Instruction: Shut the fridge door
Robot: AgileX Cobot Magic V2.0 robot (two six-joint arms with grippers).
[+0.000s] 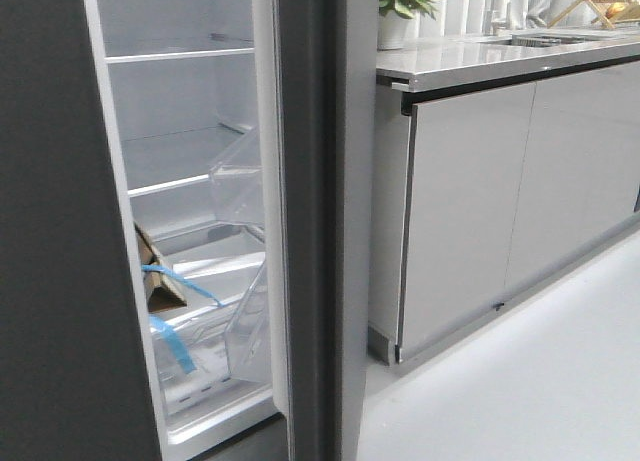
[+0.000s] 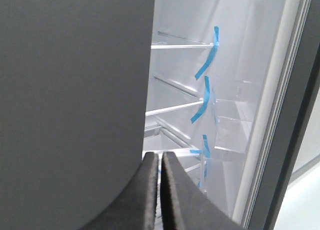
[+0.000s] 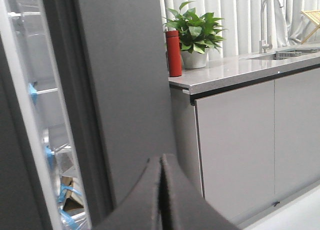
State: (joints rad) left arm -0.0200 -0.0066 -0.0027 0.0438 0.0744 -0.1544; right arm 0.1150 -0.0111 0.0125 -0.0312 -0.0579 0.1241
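Observation:
The fridge door (image 1: 312, 221) stands ajar and shows edge-on in the front view, with clear shelf bins (image 1: 240, 181) on its white inner face. Its dark-grey outer face (image 3: 125, 85) fills the middle of the right wrist view. My right gripper (image 3: 161, 159) is shut and empty, its tips close in front of that outer face; I cannot tell if they touch it. My left gripper (image 2: 160, 156) is shut and empty, pointing into the gap beside the other dark-grey panel (image 2: 75, 90). The door's white-lined inner edge (image 2: 280, 115) shows there. Neither gripper shows in the front view.
The other dark-grey panel (image 1: 60, 231) fills the left. Inside the fridge are shelves, a cardboard box (image 1: 160, 286) and blue tape strips (image 2: 206, 65). Pale cabinets (image 1: 500, 191) under a counter (image 1: 500, 59) stand right of the door, with a plant (image 3: 195, 28) and red bottle (image 3: 174, 53).

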